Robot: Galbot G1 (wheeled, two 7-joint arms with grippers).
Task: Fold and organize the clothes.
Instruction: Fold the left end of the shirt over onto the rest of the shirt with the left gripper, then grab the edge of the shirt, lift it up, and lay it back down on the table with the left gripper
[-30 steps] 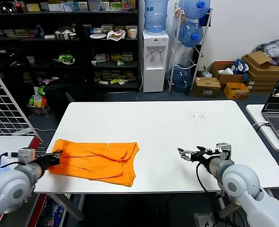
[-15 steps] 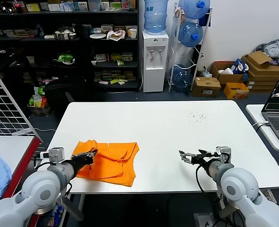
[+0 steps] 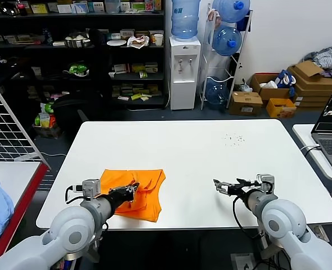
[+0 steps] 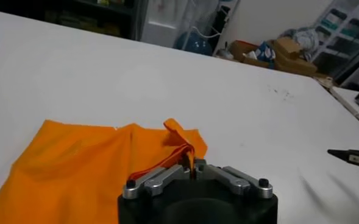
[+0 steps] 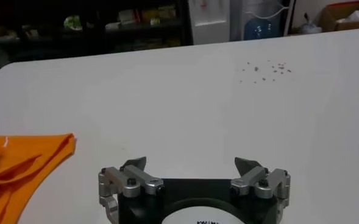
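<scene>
Orange T-shirt (image 3: 133,190) lies near the table's (image 3: 211,146) front edge, folded narrow but rumpled; final folds and tidying likely remain. Left gripper (image 3: 132,190) pinches a raised fold of it, jaws closed. Right gripper (image 3: 222,185) hangs spread wide, empty, well apart.

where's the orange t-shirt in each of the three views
Head view: the orange T-shirt lies bunched near the table's front edge, left of centre, its edge in the left pincer.
Left wrist view: it fills the lower left, a fold pinched right at that pincer.
Right wrist view: only a corner shows at the left edge, apart from the open right pincer.
Shared landmark: the white table.
</scene>
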